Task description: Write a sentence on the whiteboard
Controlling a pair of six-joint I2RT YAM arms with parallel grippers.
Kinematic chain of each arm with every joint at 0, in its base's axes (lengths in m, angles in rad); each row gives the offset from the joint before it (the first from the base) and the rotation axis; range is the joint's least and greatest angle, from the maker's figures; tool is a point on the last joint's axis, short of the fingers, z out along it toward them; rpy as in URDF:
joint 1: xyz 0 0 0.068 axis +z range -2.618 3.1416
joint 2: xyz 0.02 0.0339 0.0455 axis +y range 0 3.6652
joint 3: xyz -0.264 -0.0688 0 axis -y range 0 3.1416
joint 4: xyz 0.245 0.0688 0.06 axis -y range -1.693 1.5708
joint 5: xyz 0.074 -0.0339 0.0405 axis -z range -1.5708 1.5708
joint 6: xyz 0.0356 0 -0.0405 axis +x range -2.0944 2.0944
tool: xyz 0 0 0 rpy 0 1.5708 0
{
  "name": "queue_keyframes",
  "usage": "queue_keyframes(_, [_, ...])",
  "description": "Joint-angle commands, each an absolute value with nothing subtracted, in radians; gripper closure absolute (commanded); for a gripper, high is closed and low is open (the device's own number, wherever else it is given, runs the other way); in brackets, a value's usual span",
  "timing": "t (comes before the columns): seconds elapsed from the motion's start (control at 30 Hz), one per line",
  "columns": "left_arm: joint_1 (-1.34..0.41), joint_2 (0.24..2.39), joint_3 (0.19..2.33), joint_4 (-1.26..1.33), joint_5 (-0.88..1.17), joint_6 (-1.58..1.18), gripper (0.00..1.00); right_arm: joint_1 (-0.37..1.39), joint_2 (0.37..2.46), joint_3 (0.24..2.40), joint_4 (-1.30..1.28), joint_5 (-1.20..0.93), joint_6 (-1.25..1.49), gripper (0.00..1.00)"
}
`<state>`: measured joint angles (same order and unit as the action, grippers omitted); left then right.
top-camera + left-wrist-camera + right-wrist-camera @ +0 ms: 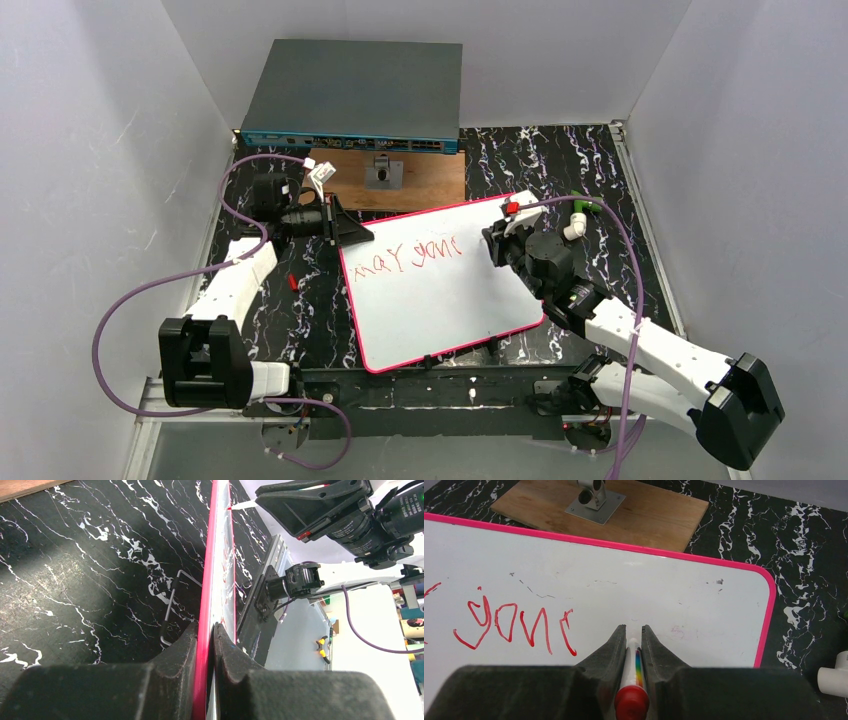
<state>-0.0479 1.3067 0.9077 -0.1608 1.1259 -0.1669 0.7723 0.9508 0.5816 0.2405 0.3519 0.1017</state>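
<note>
**Right jaws:** closed on a marker (pixel 629 662), a white barrel with a rainbow stripe, pinched between both pads. The red butt end faces the wrist and the writing end points away and down at the whiteboard (pixel 450 300). From the left wrist view the tip sits at the white surface, but contact is not certain. The jaws are over the board's far right quarter, just right of the last written word.

**Left jaws:** closed on the whiteboard's pink rim, one pad on each face, at the left short edge near the far corner.

**Whiteboard:** white, with rounded corners and a pink-red rim. It stands at a slant, far edge raised, in the middle of the desk (pixel 590 170), between the two arms. The long axis runs left to right, skewed so that the right end sits farther from the arm bases than the left. Small dark clips show on the near long edge.

**Sentence** (pixel 405 258)**:** one line of red, wobbly scrawl along the far long edge, parallel to the long axis. It starts near the left jaws and ends short of the marker. The letters stand upright as seen from the arm bases, and the wording is hard to read.

**Desk:** black with white marble veining.
- Wooden board (pixel 420 185): brown, beyond the whiteboard and just apart from it, bearing a small metal fitting (pixel 383 172).
- Grey box (pixel 350 85): flat, blue front, behind the wooden board.
- Small red item (pixel 291 281): left of the whiteboard.
- White pipe fitting (pixel 575 225): beside the right wrist.

**Surround:** plain white walls (pixel 90 150) on three sides.
</note>
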Motion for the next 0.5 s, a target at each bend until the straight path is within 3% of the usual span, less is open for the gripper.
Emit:
queue_keyframes(0.0, [-0.061,1.287,0.886,-0.159,0.919,-0.004,1.00,0.767,0.947,0.622,0.320,0.347,0.110,0.99])
queue_keyframes(0.47, [-0.061,1.277,0.886,-0.162,0.916,-0.005,1.00,0.759,0.950,0.601,0.332,0.366,0.121,0.99])
